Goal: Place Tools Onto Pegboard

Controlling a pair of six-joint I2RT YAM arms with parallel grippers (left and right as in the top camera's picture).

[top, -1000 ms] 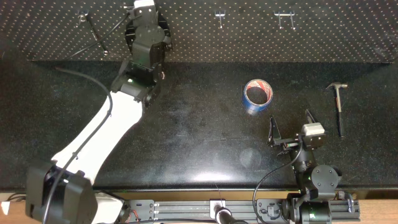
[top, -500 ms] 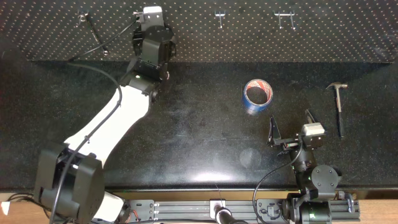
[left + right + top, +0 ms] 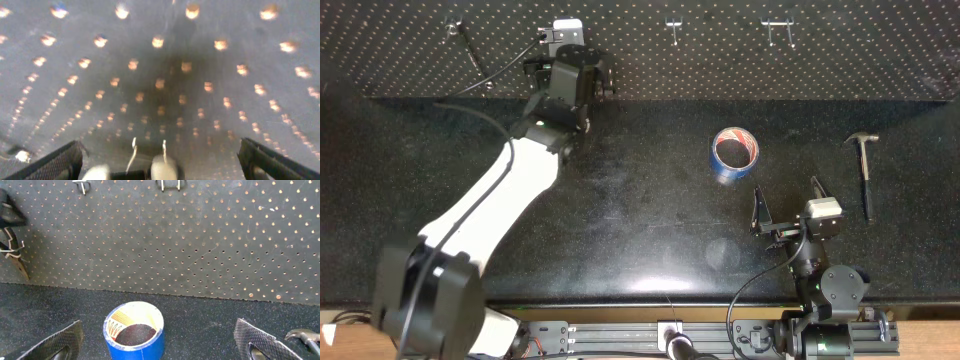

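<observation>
Black-handled pliers (image 3: 470,58) hang on the pegboard (image 3: 720,60) at its left end; they are out of the right wrist view (image 3: 12,250). My left gripper (image 3: 564,45) is up against the board just right of them, open, with a small wire hook (image 3: 148,159) between its fingers (image 3: 55,162). A blue tape roll (image 3: 734,153) stands on the black table; it is also close ahead in the right wrist view (image 3: 134,330). A hammer (image 3: 863,170) lies at the right. My right gripper (image 3: 790,212) rests open and holds nothing, near the front edge.
Two bare wire hooks (image 3: 673,28) (image 3: 778,30) stick out of the board's upper right; both show in the right wrist view (image 3: 82,186) (image 3: 169,185). The hammer's head (image 3: 302,336) lies right of the tape.
The left gripper has shifted a little right along the pegboard, away from the pliers, and its wrist has turned. The right arm, tape and hammer have not moved.
</observation>
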